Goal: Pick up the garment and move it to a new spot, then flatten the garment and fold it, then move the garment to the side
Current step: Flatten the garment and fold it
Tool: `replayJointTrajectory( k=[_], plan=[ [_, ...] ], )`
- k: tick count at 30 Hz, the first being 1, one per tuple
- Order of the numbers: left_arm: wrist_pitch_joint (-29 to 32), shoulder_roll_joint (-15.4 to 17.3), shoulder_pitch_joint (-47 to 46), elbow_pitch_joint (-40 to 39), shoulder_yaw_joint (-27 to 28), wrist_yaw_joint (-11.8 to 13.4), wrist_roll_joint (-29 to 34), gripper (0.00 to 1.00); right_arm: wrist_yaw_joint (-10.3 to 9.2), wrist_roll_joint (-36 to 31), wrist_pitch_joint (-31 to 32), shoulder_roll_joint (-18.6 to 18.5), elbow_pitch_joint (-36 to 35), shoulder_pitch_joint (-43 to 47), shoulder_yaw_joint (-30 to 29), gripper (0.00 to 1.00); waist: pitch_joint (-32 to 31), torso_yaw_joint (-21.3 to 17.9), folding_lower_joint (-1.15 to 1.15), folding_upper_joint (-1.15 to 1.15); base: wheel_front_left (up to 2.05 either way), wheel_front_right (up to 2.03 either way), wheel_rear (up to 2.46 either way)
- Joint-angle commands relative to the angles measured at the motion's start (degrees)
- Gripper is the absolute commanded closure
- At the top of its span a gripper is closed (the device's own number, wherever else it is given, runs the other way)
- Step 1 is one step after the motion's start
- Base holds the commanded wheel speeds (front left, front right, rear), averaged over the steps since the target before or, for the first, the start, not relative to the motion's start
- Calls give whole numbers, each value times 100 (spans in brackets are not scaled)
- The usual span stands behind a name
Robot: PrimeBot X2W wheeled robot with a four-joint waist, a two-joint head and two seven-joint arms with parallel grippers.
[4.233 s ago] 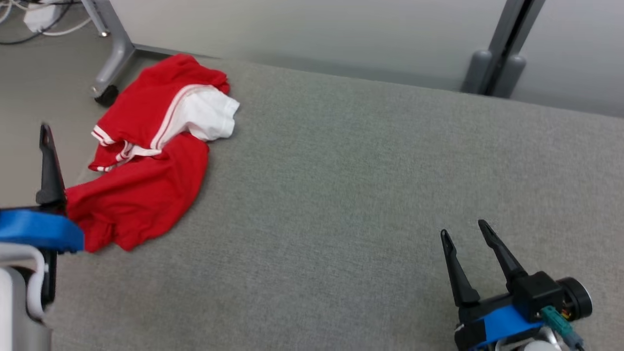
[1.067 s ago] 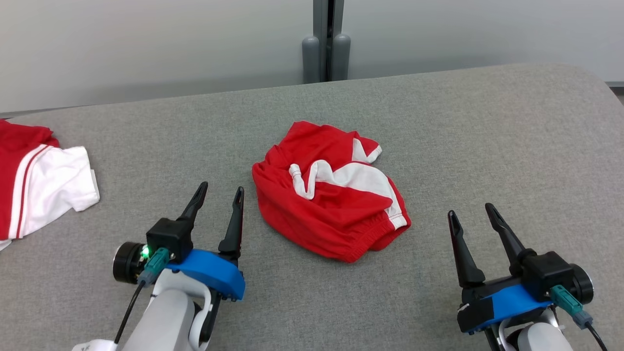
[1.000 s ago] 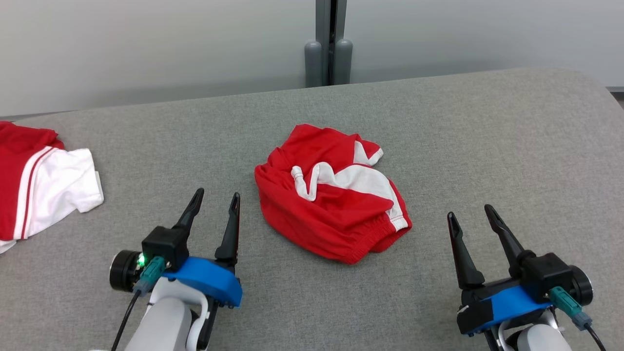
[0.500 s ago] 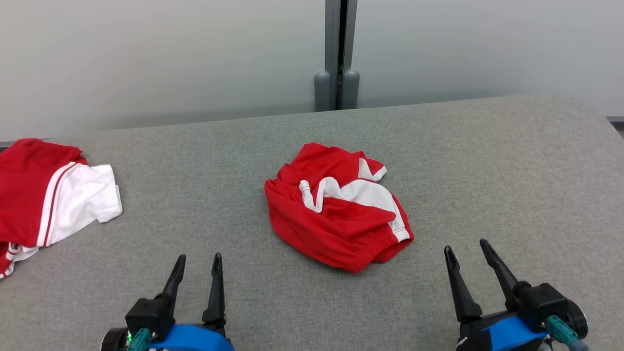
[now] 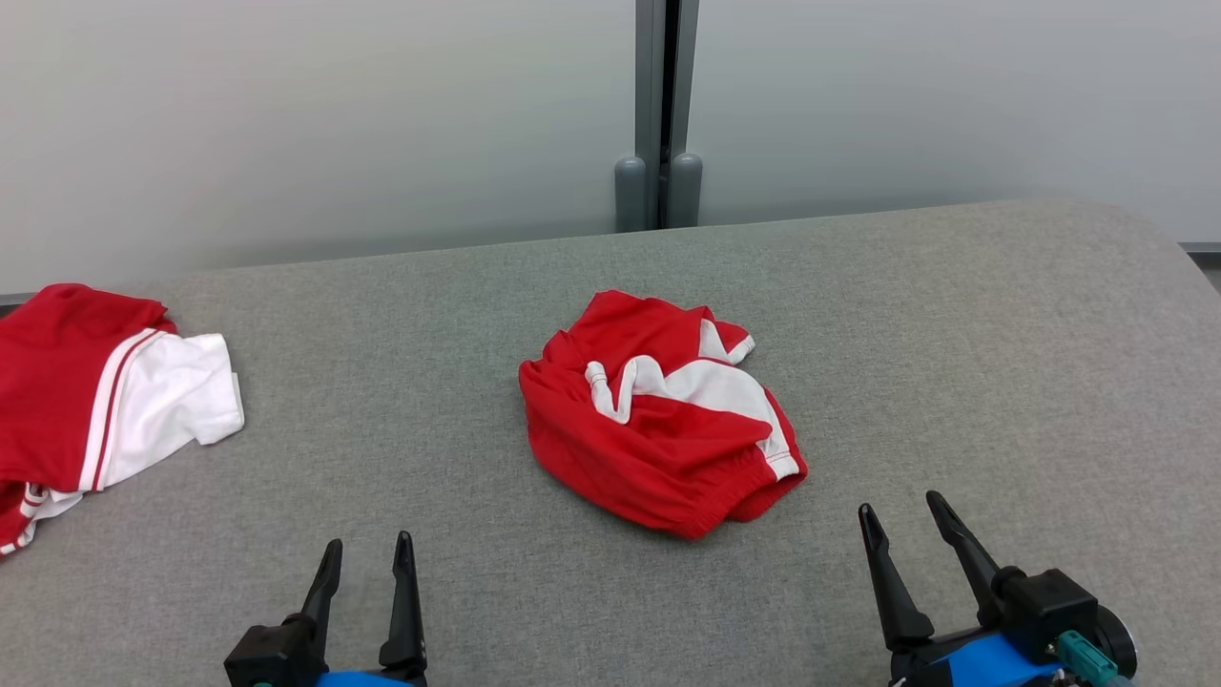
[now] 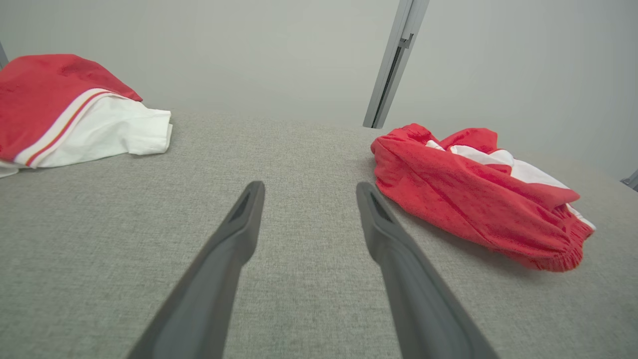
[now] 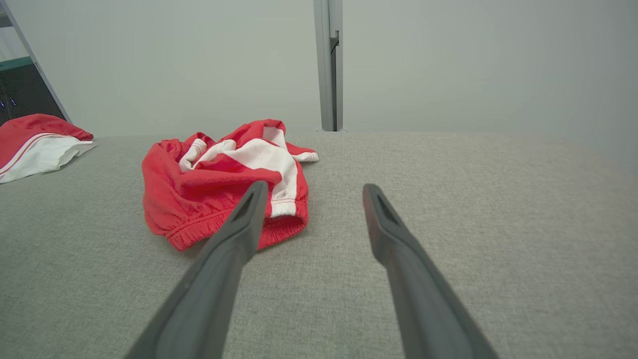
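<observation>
Matt red-and-white cloth garment [image 5: 658, 448]; rough grey woven fabric table [image 5: 954, 334] top; smooth matt dark plastic fingers [image 6: 219, 279]

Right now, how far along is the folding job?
Early. Done: perhaps the move, since the shorts lie in the middle of the table, though crumpled. In hand: nothing; the left tool and right tool are open and empty, short of the shorts. Left: flatten, fold, move aside. A second garment lies at the left.
</observation>
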Motion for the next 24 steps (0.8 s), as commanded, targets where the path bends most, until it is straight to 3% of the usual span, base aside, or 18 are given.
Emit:
replayJointTrajectory(
  k=[1, 24],
  plan=[
    [-15, 0, 76, 19, 57, -15, 45, 0, 1, 8, -20, -14, 5, 68, 2, 0, -13, 6, 0, 0, 0, 0, 0],
    [-16, -45, -110, 13, 267, -84, 258, 0, 1, -21, -20, -15, -31, -26, -39, 0, 129, 16, 0, 0, 0, 0, 0]
  ],
)
